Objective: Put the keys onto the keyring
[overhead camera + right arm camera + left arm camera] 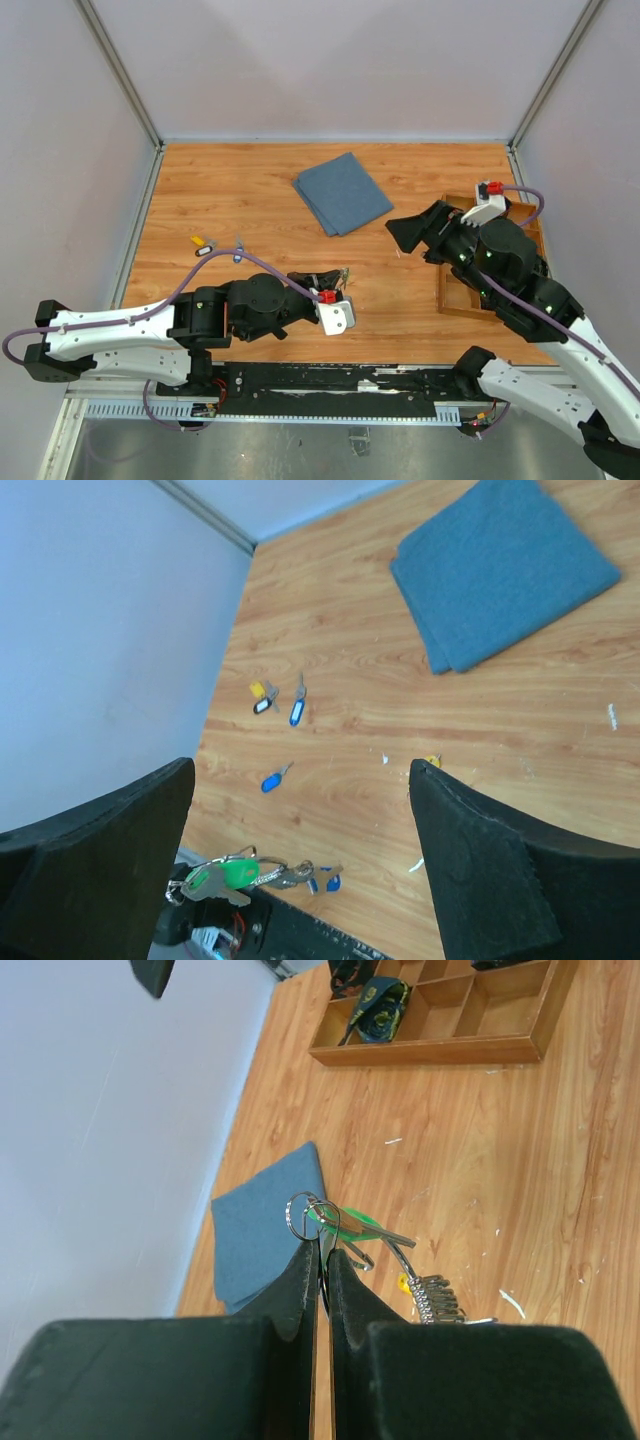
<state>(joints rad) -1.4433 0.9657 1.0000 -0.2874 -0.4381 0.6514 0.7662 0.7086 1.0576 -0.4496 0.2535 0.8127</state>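
Firstly, the top external view.
- Left pincer (332, 279): black, two-fingered, clenched, with a small glinting key bunch (343, 272) at its tip over the wood-grain table (250, 180).
- Right pincer (400, 237): black, fingers spread wide, nothing between them.
- Blue cloth (342, 192): soft, folded, roughly square; ahead of the right pincer and to its left.
- Wooden tray (455, 305): shallow and rectangular; behind the right pincer, partly under that arm.
- Loose keys (205, 243): tiny, one tagged yellow and one blue; well off to the left of the left pincer.

Next, the left wrist view.
- Matte black pads press together on the keyring (301, 1216), a thin silver wire loop standing just past the fingertips.
- Beside the loop, right of the tips: an oblong green tag (352, 1222), a slim bare-metal key shaft, and a short silvery chain (436, 1300). Whether they are threaded on the loop cannot be told.
- The cloth lies ahead-left, the compartmented tray far ahead-right.

Lastly, the right wrist view.
- The broad, rough-textured fingers stand released.
- Ahead, nearer the left-hand finger, four loose tags lie flat: yellow, dark and two blue.
- The green-tagged bunch shows low beside that finger.
- The cloth lies far ahead-right.
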